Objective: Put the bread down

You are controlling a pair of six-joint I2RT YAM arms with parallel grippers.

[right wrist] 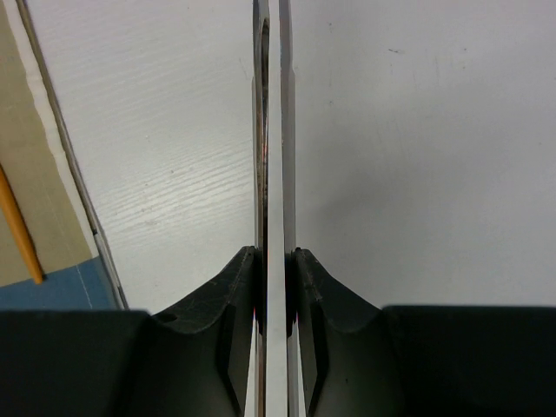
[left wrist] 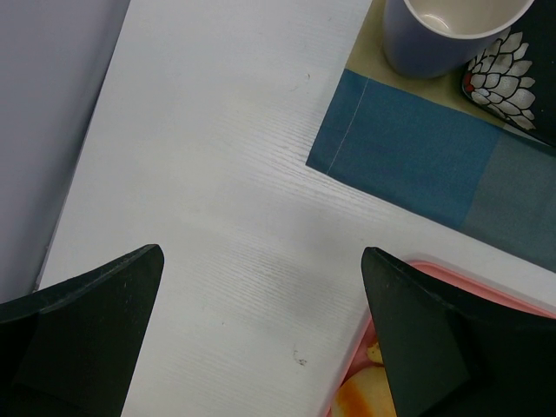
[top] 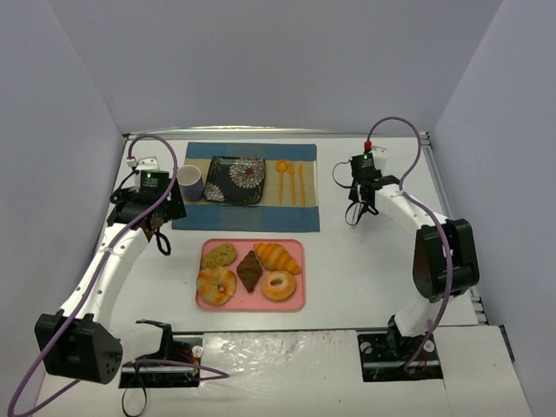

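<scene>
Left gripper (left wrist: 262,256) spread wide over white table (left wrist: 217,174), left of pink tray (top: 297,300); croissant (top: 276,257) lying in tray's far-right part, beside dark pastry (top: 250,270); right gripper (right wrist: 274,261) clamped on thin metal tool (right wrist: 271,130), right of placemat (top: 245,217).

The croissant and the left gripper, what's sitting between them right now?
In the top view, going from the left gripper: bare table, the pink tray's left rim, the speckled greenish pastry, then the dark pastry's upper tip, then the croissant.

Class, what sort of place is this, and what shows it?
Probably a robot lab bench staged as a breakfast table: two arms, a placemat with plate and cup, a pink tray of pastries.
</scene>
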